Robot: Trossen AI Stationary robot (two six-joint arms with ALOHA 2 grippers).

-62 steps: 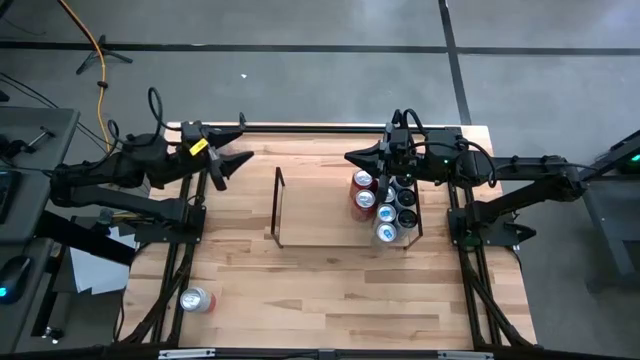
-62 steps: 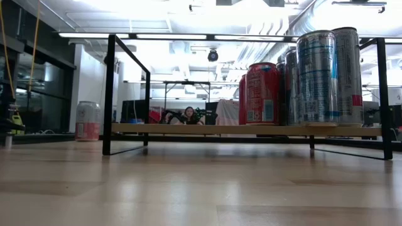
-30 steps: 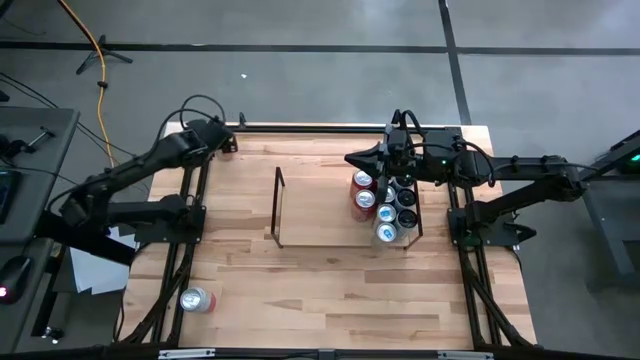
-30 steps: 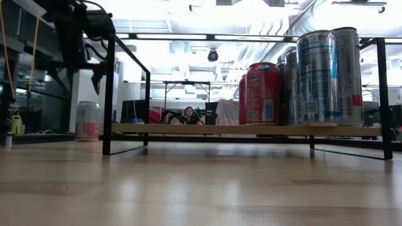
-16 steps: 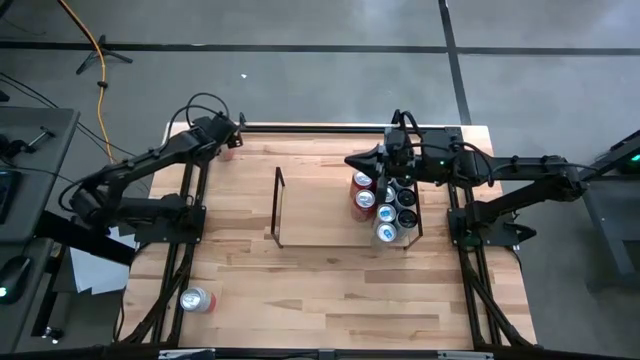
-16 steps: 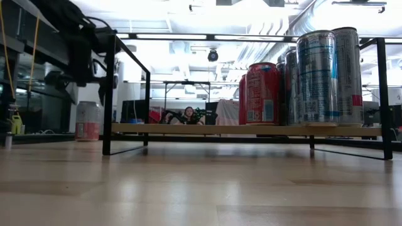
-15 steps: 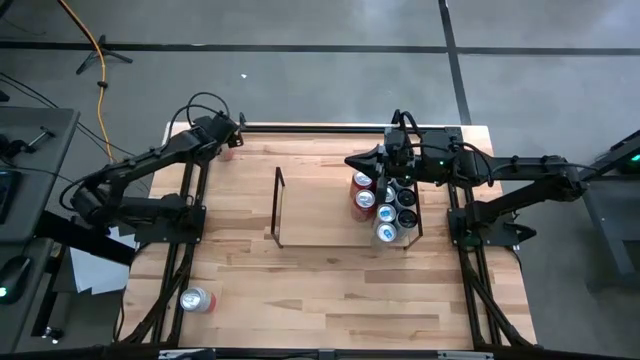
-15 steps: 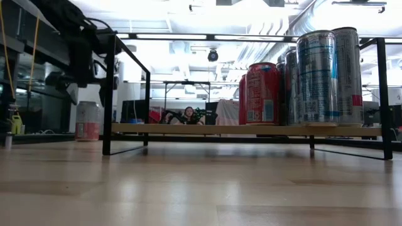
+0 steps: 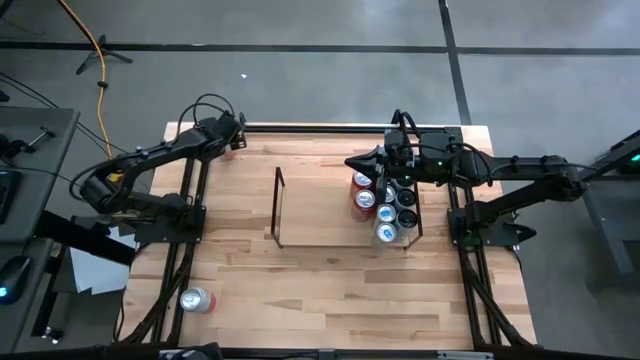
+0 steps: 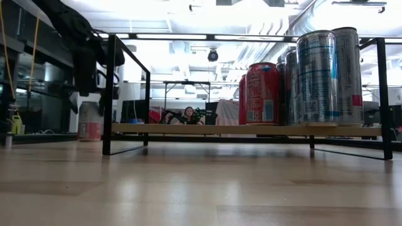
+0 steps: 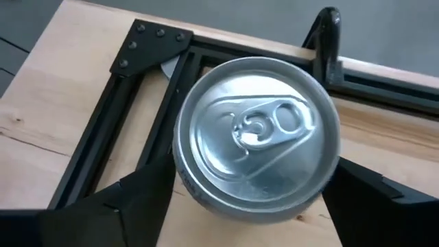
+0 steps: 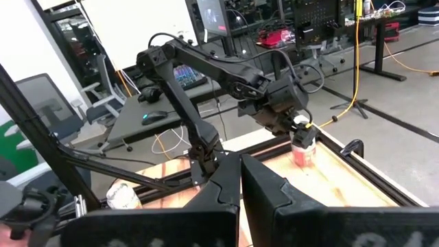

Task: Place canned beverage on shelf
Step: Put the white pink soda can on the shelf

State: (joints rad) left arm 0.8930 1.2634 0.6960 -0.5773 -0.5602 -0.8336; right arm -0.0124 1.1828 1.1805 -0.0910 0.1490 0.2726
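1. We see grey concrete floor (image 9: pixel 330 80) around the wooden worktop (image 9: pixel 330 290).
2. We see a yellow cable (image 9: pixel 100 60) on the floor.
3. We note bright ceiling lights (image 10: pixel 207 36).
4. We see desks (image 12: pixel 164 116), an office chair (image 12: pixel 48 103).

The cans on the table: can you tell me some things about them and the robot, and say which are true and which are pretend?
1. The left gripper is over a can at the table's far left corner. True: its fingers stand on either side of the can.
2. The shelf is full of cans. False: cans fill only its right end; the rest is bare.
3. Another can stands upright near the table's front left. True.
4. The right gripper is holding a can. False: its fingers are shut with nothing between them.
5. The corner can is open. False: its tab is flat and the top is sealed.
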